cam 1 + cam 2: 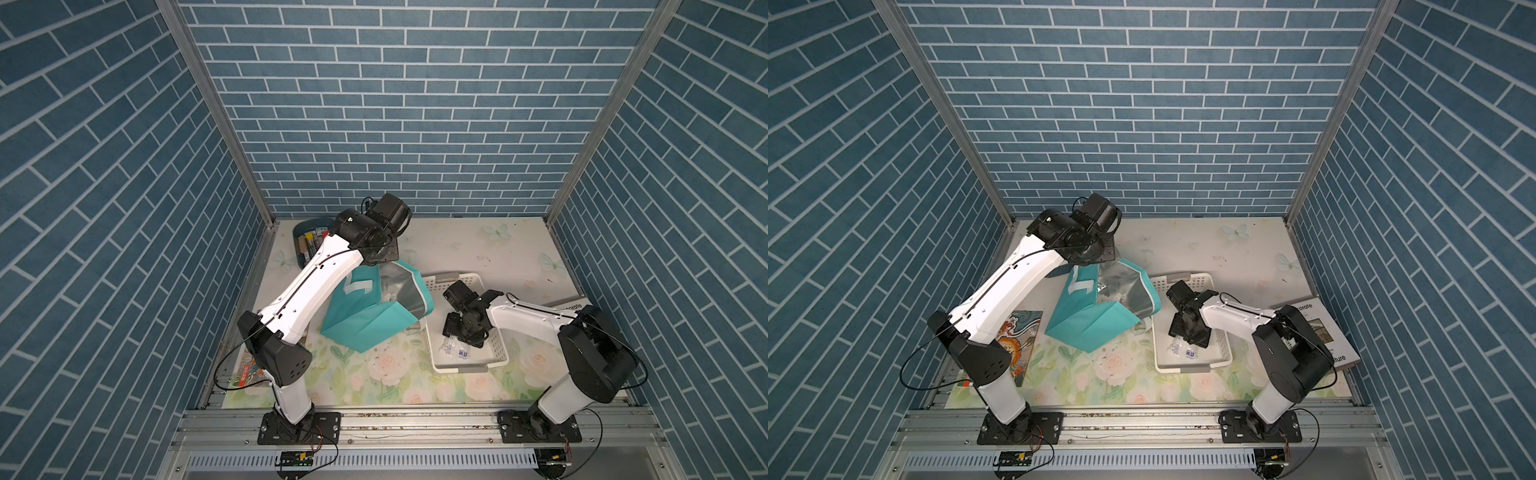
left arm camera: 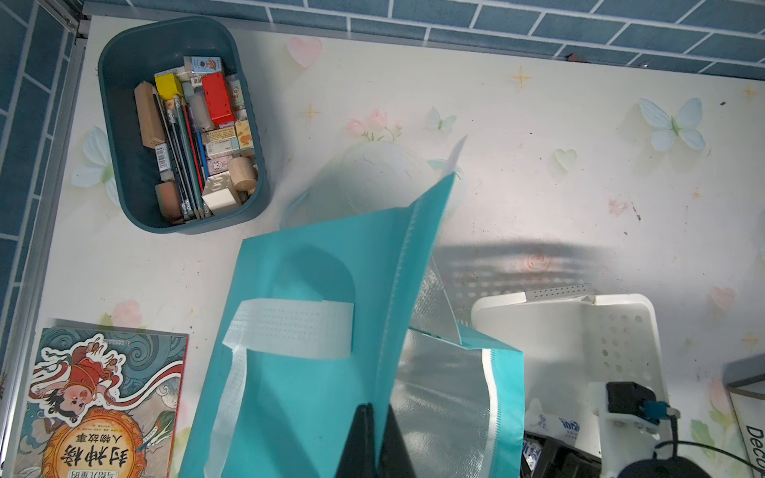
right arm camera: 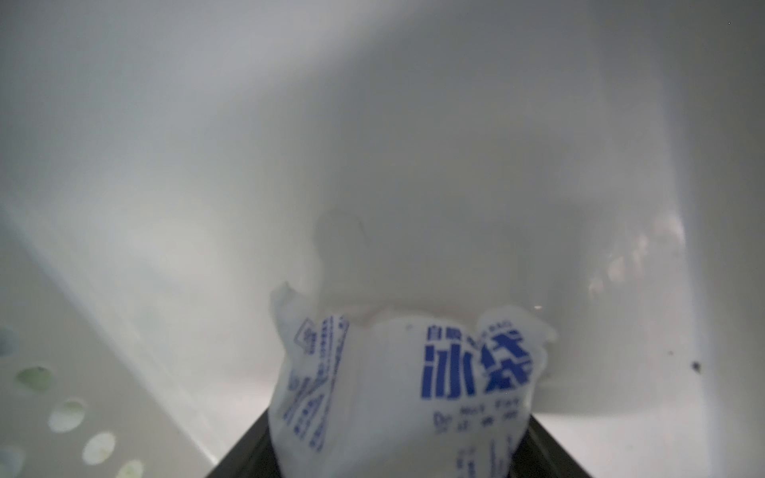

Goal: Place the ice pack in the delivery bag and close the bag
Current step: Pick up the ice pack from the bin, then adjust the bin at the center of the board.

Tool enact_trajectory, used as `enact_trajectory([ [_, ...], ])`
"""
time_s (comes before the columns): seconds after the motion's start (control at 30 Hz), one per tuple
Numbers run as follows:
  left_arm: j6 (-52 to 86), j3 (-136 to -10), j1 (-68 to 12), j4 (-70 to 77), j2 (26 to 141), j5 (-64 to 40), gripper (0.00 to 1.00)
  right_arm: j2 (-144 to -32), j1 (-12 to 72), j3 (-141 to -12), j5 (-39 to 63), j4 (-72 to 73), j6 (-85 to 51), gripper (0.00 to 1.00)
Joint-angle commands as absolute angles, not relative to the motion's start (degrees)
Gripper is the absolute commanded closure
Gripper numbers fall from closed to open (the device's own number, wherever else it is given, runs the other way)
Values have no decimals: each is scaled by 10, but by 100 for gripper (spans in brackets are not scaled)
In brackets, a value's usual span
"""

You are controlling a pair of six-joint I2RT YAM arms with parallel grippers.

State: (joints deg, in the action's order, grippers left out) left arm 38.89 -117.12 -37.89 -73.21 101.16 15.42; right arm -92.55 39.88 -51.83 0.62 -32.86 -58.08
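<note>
Shows the ice pack [image 3: 397, 372], white with blue print, crumpled on the floor of the white basket [image 3: 62, 364], wedged between the two dark fingers of the right gripper [image 3: 401, 418] and touching both. Cannot tell a firm pinch from a mere touch there. Finds it in both top views partly under that gripper, toward the end of the basket nearer the arm bases.

Puts the delivery bag [image 1: 365, 320] just beside the basket, on the robot's left of it, slumped with the mouth open and the silver foil lining [image 1: 401, 291] on show. Has the left gripper [image 2: 378, 438] pressed together on the bag's wall at the mouth, one finger on the teal outside, one on the foil side. Shows a white strap handle [image 2: 289, 327] flat against the outer wall.

Further out, places a dark-blue bin [image 2: 120, 178] of pencils, erasers and small blocks in the far left corner of the floral table [image 1: 395, 374], an illustrated book [image 2: 103, 405] by the left arm, a second book [image 1: 1320, 332] by the right arm
</note>
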Motion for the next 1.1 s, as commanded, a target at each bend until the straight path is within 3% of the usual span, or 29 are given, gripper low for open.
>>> enact_trajectory([
  [0.0, 389, -1181, -378, -749, 1019, 167, 100, -959, 360, -521, -10, -292, -551, 53],
  [0.37, 392, -1170, -377, -733, 1005, 171, 100, -1049, 285, -625, -79, -275, -535, 62],
  [0.63, 400, -1153, -376, -714, 989, 171, 100, -1060, 227, -641, -123, -306, -557, 60],
  [0.73, 402, -1155, -377, -712, 990, 172, 100, -1052, 213, -637, -118, -298, -550, 61],
  [1.07, 406, -1156, -376, -712, 983, 174, 100, -1008, 213, -630, -17, -238, -475, 79],
])
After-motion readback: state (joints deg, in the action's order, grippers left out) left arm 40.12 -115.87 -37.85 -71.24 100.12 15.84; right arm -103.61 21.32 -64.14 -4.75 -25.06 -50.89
